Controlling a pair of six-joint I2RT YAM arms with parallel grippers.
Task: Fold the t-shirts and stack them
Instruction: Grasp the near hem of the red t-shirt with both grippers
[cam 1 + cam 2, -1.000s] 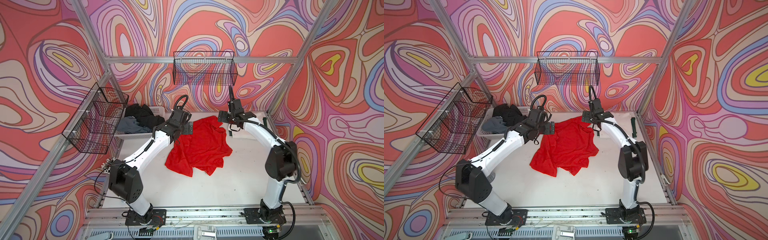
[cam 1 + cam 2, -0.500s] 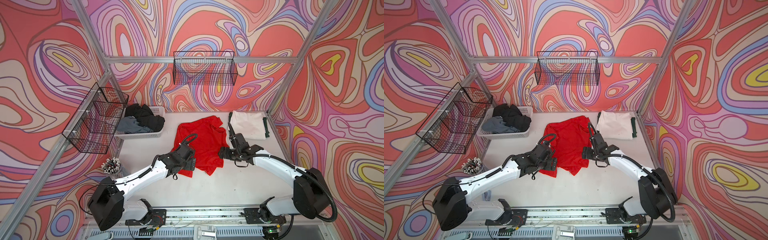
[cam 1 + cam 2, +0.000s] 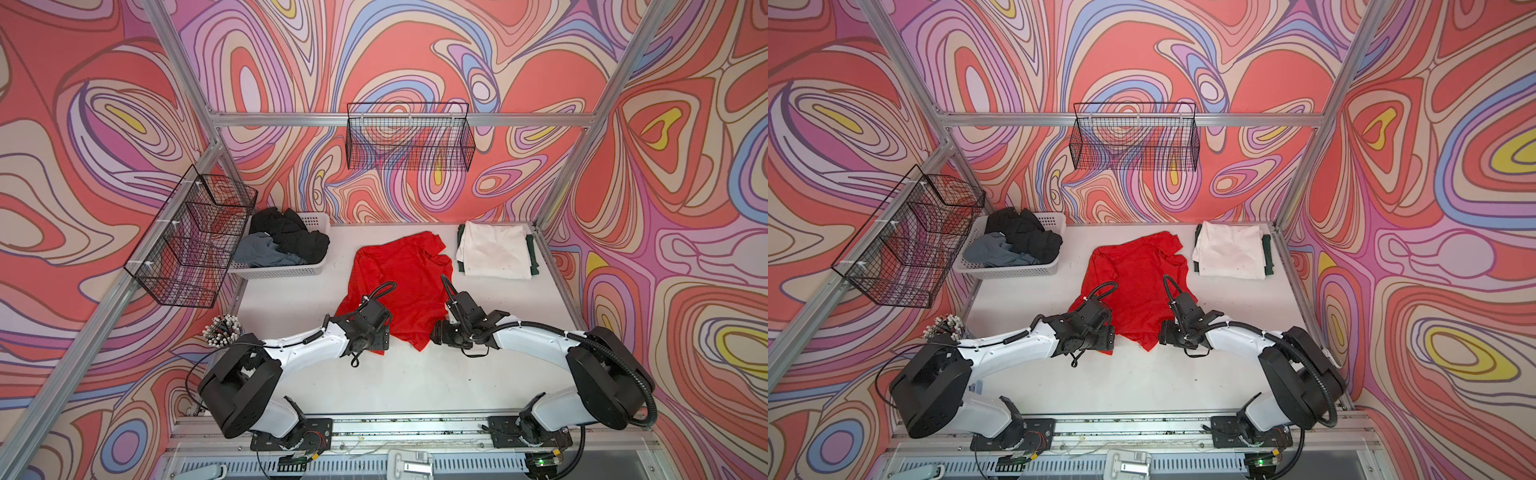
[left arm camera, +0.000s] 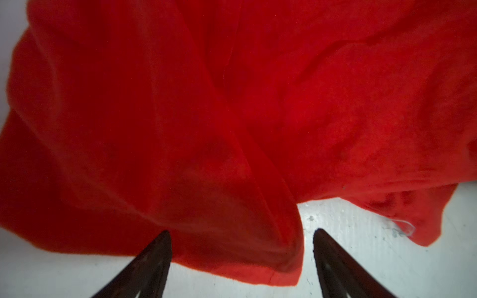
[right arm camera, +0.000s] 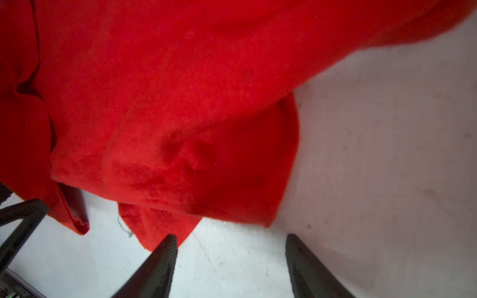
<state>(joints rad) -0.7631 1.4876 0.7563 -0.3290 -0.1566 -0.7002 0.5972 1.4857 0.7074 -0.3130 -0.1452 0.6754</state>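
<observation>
Left fingers [image 4: 152,268] and right fingers [image 5: 160,271] stand apart at the red t-shirt [image 3: 399,274] hem.

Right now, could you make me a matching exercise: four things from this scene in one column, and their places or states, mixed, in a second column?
1 red t-shirt
2 white t-shirt
3 black t-shirt
4 wide wire basket

A in the white plastic basket
B hanging high at the back
C lying unfolded in the middle
D folded, on the dark green t-shirt

Pairs: 1-C, 2-D, 3-A, 4-B
</observation>
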